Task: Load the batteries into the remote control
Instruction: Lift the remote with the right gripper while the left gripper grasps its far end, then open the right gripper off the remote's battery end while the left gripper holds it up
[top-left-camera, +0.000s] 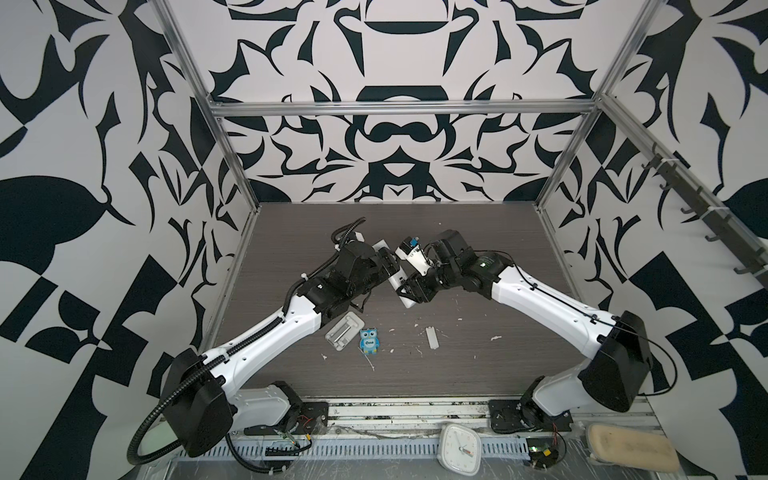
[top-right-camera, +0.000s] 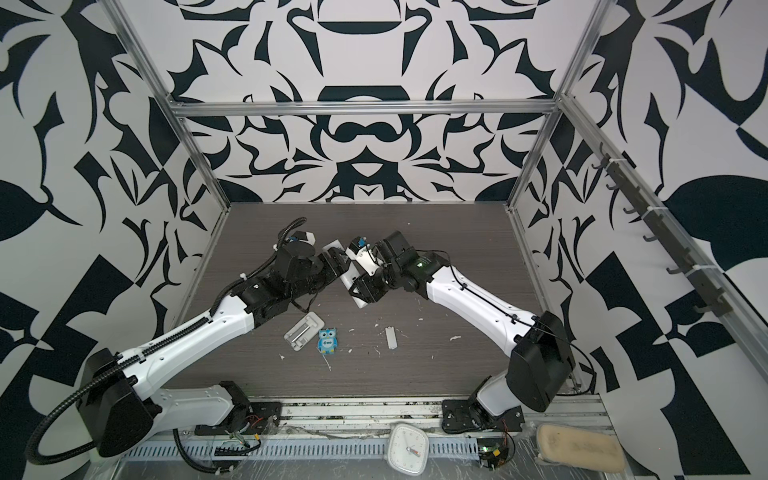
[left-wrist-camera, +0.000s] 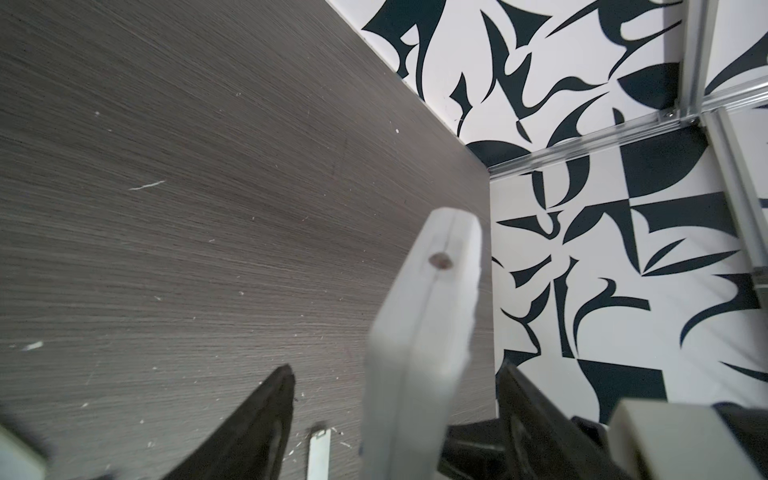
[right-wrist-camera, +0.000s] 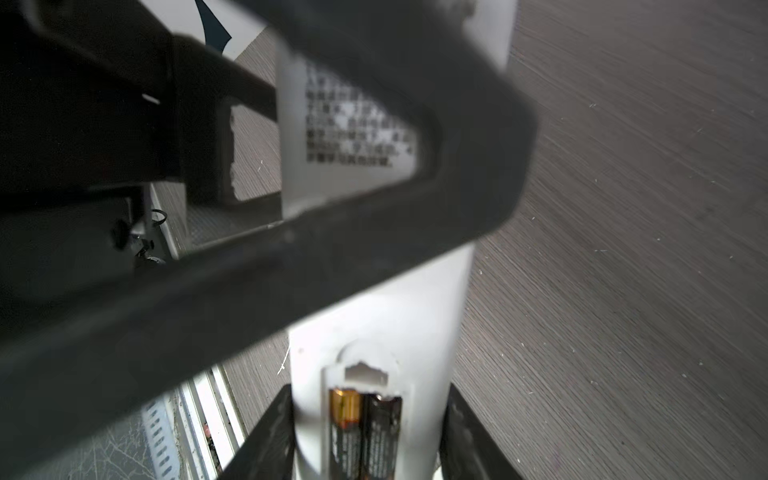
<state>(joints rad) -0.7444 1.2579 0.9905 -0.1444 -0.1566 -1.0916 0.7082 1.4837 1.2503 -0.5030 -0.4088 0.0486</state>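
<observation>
The white remote control (top-left-camera: 395, 279) (top-right-camera: 348, 277) is held above the table middle, its back facing up. My right gripper (top-left-camera: 409, 291) (right-wrist-camera: 370, 390) is shut on its near end, a finger pressing each long side. Two batteries (right-wrist-camera: 365, 432), dark with a gold band, lie side by side in the open compartment of the remote control (right-wrist-camera: 382, 324). My left gripper (top-left-camera: 388, 262) (left-wrist-camera: 395, 368) is open and straddles the far part of the remote control (left-wrist-camera: 419, 324), with a gap on each side. One left finger (right-wrist-camera: 291, 257) crosses the right wrist view.
A flat grey-white tray (top-left-camera: 345, 328) and a small blue owl figure (top-left-camera: 369, 341) lie near the front left. A narrow white cover strip (top-left-camera: 432, 337) lies front centre among white scraps. A white clock (top-left-camera: 459, 449) and a beige pad (top-left-camera: 631, 446) sit beyond the front rail.
</observation>
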